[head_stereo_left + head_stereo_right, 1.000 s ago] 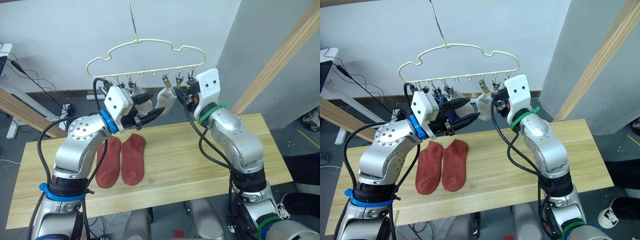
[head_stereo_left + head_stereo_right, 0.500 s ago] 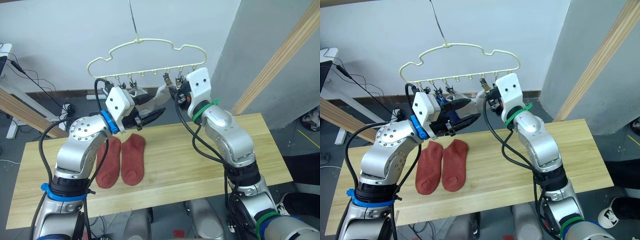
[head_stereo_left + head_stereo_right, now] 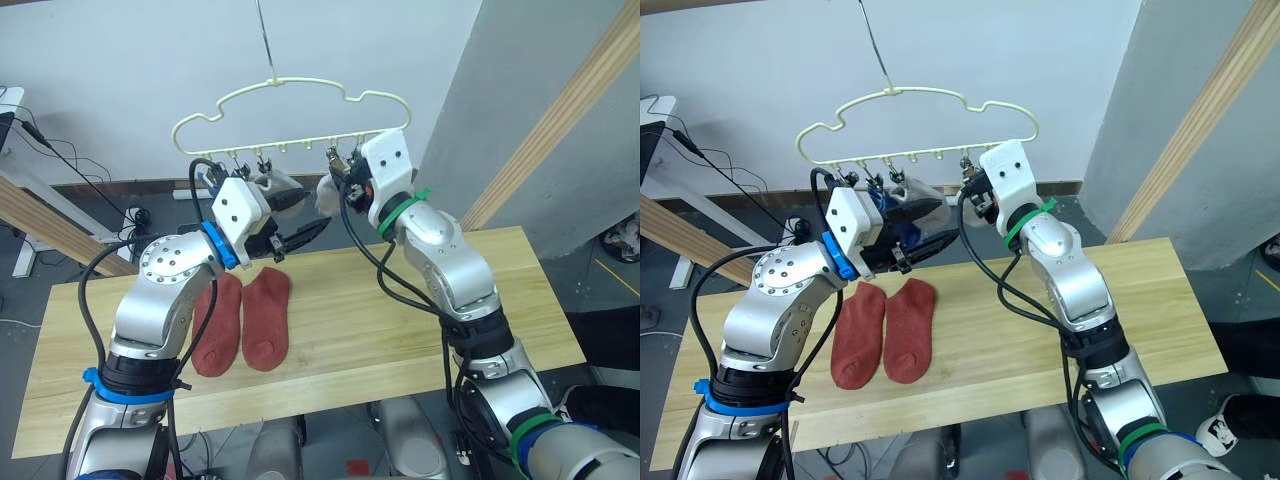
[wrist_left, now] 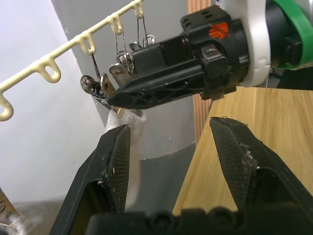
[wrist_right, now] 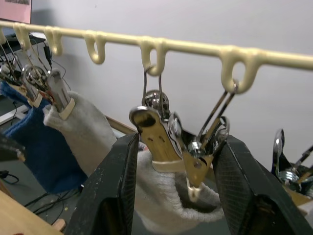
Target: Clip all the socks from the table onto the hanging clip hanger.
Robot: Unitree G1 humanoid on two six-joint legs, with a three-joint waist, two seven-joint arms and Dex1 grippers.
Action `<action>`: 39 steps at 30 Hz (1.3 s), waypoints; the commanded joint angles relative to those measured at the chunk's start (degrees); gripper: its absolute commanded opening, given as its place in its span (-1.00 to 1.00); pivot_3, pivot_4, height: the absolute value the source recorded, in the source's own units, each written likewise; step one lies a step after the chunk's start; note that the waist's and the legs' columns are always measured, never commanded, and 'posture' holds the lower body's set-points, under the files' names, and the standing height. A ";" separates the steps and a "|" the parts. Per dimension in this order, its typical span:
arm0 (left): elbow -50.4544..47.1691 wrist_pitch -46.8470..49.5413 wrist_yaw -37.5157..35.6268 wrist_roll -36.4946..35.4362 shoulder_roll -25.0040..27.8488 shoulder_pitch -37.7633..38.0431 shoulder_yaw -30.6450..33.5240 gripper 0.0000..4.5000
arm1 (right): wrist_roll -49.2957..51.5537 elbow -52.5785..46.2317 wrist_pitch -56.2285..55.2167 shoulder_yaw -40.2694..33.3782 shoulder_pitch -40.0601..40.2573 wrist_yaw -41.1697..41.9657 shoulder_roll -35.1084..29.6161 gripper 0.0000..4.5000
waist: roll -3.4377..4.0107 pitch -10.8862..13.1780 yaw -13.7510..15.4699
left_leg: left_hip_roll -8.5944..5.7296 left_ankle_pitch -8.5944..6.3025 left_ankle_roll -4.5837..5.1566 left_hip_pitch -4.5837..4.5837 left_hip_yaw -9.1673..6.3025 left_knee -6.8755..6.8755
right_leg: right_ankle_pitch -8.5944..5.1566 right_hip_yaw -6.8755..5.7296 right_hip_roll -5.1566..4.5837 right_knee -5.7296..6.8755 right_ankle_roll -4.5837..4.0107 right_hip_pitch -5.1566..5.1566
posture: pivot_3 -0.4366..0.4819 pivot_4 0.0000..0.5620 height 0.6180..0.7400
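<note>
The cream-yellow clip hanger [image 3: 300, 92] hangs above the table [image 3: 420, 330]. Two rust-red socks [image 3: 243, 322] lie side by side on the table's left part. A blue sock [image 5: 27, 142] and a light grey sock [image 5: 73, 117] hang clipped near my left gripper. A second light grey sock [image 5: 161, 196] hangs from a metal clip [image 5: 154, 129]. My right gripper [image 5: 178, 142] is open, its fingers standing on either side of that clip and its neighbour. My left gripper [image 3: 305, 213] is open just below the clip row, nothing between its fingers.
Slanted wooden poles [image 3: 560, 115] rise at the right and lower left [image 3: 40, 225]. A grey wall panel [image 3: 530, 120] stands behind the table's right end. Cables [image 3: 60, 150] trail on the floor at the far left.
My right gripper has moved left along the clip row, closer to my left gripper, and the grey sock by it now hangs bunched under the clip. The left arm has barely moved.
</note>
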 commanded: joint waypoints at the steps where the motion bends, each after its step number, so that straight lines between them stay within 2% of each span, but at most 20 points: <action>1: -1.77 -1.05 -0.23 0.34 -0.37 0.26 -0.59 0.26 | -1.05 -0.95 -1.95 -0.04 -0.81 0.30 0.15 0.01 | 0.00 0.00 0.00 | 0.00 0.00 0.00 0.00 0.00 0.00 | 0.00 0.00 0.00 0.00 0.00 0.00 | -0.54 0.17 0.85; 12: -1.83 -1.46 -0.13 0.89 -0.41 0.56 -1.17 0.26 | -1.80 -6.39 2.52 -0.34 1.84 1.60 -2.49 0.01 | 0.00 0.00 0.03 | 0.00 0.00 0.00 -0.01 0.00 0.00 | 0.00 0.00 0.00 -0.01 0.00 0.00 | -0.54 0.17 0.85; 21: -1.44 -2.02 -0.37 1.30 -0.35 0.40 -1.79 0.26 | -3.02 -8.49 6.45 -0.54 3.41 -0.62 -1.96 0.01 | 0.00 0.00 0.03 | 0.00 0.00 0.00 -0.01 0.00 0.00 | 0.00 0.00 0.00 0.01 0.00 0.00 | -0.55 0.18 0.85; 39: -0.64 -3.02 -0.19 2.21 -0.99 0.27 -2.20 0.26 | -3.53 -2.09 4.54 -4.14 -0.92 -5.49 3.94 0.01 | 0.00 0.00 0.02 | -0.01 0.00 0.00 -0.01 0.01 0.00 | 0.00 0.01 -0.01 -0.01 0.00 0.00 | -0.55 0.16 0.85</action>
